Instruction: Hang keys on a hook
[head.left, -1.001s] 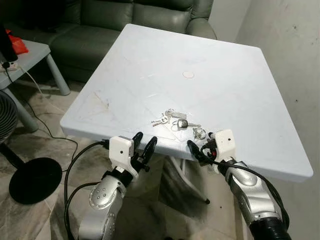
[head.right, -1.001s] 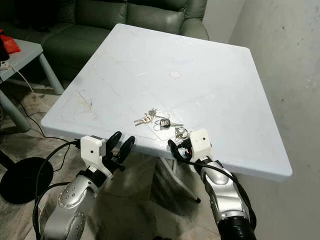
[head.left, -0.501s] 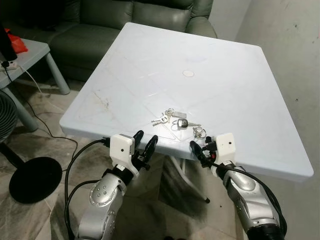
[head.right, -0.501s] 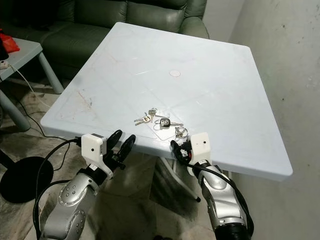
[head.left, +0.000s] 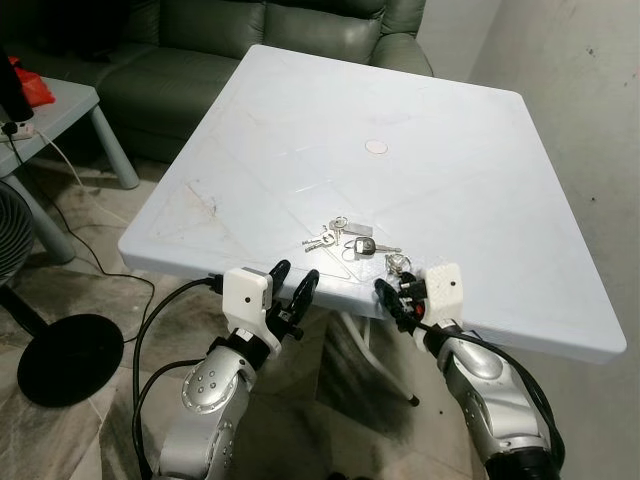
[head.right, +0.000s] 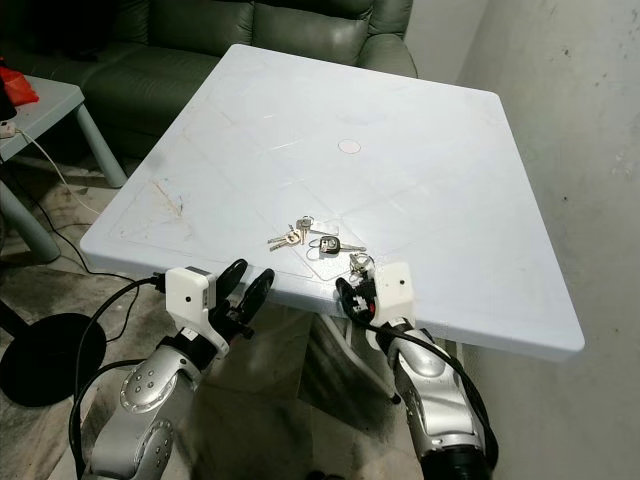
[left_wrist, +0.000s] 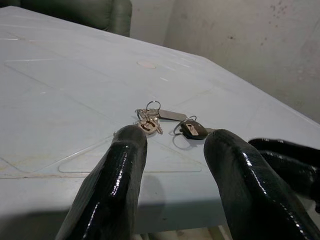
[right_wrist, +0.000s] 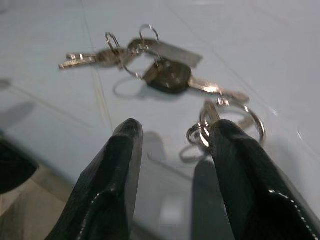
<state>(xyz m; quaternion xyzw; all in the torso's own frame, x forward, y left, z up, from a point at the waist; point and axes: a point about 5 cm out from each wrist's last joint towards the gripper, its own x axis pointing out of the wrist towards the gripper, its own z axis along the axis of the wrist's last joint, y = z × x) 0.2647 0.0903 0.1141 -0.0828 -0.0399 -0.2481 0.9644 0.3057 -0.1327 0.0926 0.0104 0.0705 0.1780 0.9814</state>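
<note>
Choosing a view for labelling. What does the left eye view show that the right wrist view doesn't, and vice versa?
Left eye extras: the sofa, the fan stand, the open left hand at the table edge. Right wrist extras: close detail of the key ring beside a fingertip of the open right hand. Shared: the keys on that table.

The right gripper (head.left: 394, 293) covers part of the key ring (right_wrist: 235, 120) nearest it; one finger (right_wrist: 247, 170) hides that ring's near side. The keys (head.left: 345, 238) are too small in the head views to count or tell apart. The far keys (right_wrist: 95, 57) blur beyond the right fingertips. The left gripper's (left_wrist: 172, 150) finger (left_wrist: 122, 165) hides part of the small keys (left_wrist: 149, 125). Both arms are cut off at the frame's bottom.
</note>
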